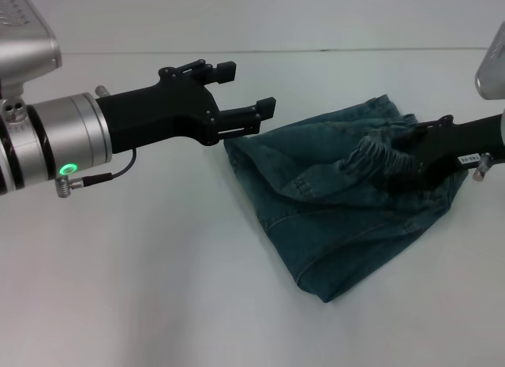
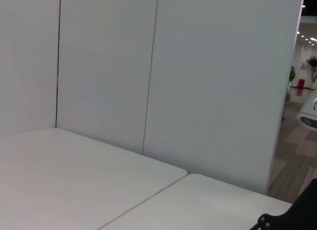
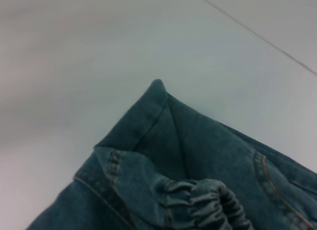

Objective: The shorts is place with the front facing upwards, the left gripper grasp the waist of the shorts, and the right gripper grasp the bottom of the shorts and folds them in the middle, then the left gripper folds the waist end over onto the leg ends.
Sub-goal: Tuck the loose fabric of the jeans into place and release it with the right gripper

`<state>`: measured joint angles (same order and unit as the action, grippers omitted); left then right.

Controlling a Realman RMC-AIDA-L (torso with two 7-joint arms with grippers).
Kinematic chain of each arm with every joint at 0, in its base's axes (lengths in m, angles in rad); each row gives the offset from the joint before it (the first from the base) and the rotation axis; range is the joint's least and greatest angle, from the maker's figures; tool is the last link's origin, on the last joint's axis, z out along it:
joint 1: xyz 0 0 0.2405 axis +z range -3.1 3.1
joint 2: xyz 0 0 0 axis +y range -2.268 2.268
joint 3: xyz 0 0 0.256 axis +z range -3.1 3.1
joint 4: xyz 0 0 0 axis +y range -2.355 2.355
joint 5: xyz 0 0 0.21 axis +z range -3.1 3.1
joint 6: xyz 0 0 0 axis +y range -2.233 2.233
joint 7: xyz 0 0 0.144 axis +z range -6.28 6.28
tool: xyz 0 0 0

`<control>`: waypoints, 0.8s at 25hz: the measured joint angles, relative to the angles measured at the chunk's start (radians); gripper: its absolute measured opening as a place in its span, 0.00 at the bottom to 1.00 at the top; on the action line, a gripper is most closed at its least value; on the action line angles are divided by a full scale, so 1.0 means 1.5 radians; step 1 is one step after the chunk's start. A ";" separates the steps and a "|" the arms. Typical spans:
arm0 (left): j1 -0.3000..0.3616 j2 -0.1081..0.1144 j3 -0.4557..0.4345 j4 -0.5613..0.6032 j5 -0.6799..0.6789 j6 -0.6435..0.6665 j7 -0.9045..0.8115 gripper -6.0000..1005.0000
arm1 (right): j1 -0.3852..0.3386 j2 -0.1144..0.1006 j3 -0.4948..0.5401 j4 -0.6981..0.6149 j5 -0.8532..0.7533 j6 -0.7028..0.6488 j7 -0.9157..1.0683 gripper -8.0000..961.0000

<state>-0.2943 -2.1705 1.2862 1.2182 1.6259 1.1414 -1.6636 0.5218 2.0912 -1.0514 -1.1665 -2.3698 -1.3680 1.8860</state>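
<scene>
Lying crumpled on the white table [image 1: 158, 288], one pair of shorts [image 1: 339, 217] sits between two grippers.

Only one garment is in view, folded over itself, its gathered waist [image 1: 377, 158] bunched on top toward its right side and a pointed denim corner jutting out in the right wrist view. Left of the shorts, the left gripper [image 1: 251, 89] reaches out level above the table, its two fingers spread wide and holding nothing, tips just beside the cloth's left edge. From the shorts' right side, the right gripper [image 1: 406, 163] comes in low, with its tips down in the ruched waist; whether it grips the band, I cannot tell.
</scene>
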 joint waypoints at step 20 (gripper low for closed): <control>0.000 0.000 0.000 -0.001 0.000 0.006 0.003 0.84 | 0.000 -0.001 -0.003 -0.010 -0.003 -0.006 -0.005 0.36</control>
<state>-0.2938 -2.1705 1.2866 1.2164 1.6260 1.1499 -1.6597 0.5225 2.0894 -1.0560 -1.1820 -2.3741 -1.3762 1.8790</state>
